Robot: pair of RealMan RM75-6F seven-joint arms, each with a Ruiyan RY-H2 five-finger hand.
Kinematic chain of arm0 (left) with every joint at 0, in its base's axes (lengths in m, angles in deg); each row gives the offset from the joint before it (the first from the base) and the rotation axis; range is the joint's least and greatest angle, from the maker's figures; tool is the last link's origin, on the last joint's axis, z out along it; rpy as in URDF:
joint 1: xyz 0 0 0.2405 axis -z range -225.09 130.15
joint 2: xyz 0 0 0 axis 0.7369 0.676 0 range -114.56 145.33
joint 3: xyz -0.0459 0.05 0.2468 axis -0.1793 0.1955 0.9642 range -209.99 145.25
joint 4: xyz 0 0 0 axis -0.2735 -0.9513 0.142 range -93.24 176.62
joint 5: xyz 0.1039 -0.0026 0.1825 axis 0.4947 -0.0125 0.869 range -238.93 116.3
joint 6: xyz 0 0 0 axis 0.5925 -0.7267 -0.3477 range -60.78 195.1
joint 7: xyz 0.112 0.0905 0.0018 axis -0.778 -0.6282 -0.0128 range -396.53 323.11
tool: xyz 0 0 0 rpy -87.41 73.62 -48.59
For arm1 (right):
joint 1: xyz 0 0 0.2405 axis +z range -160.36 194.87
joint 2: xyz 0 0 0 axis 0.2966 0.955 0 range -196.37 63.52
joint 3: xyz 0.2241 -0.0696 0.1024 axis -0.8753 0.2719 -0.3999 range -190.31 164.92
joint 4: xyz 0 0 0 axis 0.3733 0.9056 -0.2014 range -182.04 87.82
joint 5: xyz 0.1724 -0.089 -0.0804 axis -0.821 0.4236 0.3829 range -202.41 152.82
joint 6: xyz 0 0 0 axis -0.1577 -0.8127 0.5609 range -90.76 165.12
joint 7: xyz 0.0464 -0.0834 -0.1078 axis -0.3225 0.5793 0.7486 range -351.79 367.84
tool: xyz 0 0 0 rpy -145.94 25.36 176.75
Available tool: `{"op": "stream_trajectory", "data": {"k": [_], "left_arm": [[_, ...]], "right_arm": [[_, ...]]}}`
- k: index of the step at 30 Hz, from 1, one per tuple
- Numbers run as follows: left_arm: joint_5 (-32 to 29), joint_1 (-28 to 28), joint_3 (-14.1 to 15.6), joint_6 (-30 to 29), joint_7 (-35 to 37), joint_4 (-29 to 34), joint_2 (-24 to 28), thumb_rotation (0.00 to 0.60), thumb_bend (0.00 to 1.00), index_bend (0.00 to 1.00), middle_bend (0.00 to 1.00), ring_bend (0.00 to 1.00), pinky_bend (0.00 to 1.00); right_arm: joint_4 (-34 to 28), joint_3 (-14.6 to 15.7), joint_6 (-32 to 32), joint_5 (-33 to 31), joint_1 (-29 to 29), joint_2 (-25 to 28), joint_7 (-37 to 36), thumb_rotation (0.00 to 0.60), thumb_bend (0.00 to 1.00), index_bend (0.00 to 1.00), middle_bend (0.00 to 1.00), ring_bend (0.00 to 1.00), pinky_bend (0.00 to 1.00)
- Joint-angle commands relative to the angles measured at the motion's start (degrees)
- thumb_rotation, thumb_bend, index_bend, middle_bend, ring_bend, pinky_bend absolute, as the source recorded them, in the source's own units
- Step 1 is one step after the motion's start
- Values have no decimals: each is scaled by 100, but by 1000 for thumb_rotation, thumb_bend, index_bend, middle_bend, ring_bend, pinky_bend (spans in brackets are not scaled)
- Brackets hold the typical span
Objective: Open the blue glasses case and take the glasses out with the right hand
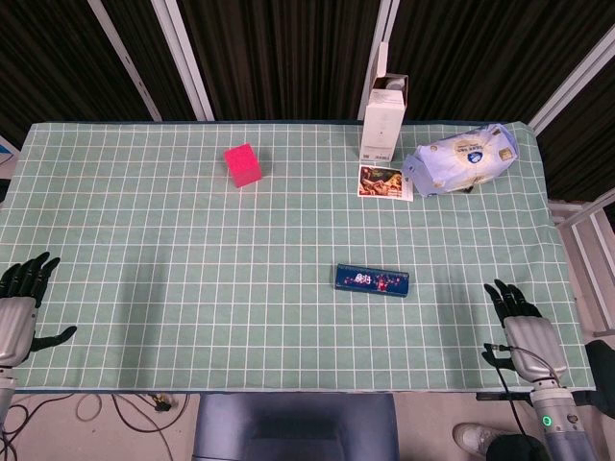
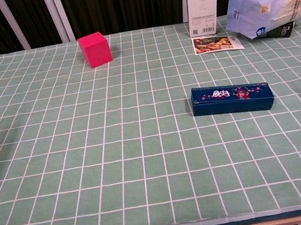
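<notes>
Nothing begun yet: blue glasses case (image 1: pixel 373 279) lying closed mid-table (image 1: pixel 192 240), untouched, well apart from right hand (image 1: pixel 519 327) and left hand (image 1: pixel 21 298), both empty with fingers spread at near edge; opening and removal all remaining.

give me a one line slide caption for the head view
Closed blue glasses case lies untouched on the green checked table, left hand and right hand open at the near edge.

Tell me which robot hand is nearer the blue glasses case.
Right. The right robot hand rests just right of the blue glasses case; the left robot hand sits at the table's far left edge.
</notes>
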Motion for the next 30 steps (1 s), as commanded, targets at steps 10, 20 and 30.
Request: {"op": "stream_trajectory", "data": {"k": [10, 20, 30], "left_arm": [[26, -37, 10, -66, 19, -27, -2, 600, 0, 0, 0, 0, 0], [53, -13, 4, -46, 43, -84, -3, 600, 0, 0, 0, 0, 0], [-10, 33, -35, 35, 98, -94, 28, 600, 0, 0, 0, 0, 0]], "right_arm": [[-236, -241, 178, 169, -58, -12, 186, 600, 113, 0, 0, 0, 243], [-1207, -850, 1249, -795, 651, 133, 1182, 600, 82, 0, 0, 0, 243], [-1247, -1736, 1982, -3301, 2169, -674, 2993, 600, 119, 0, 0, 0, 242]]}}
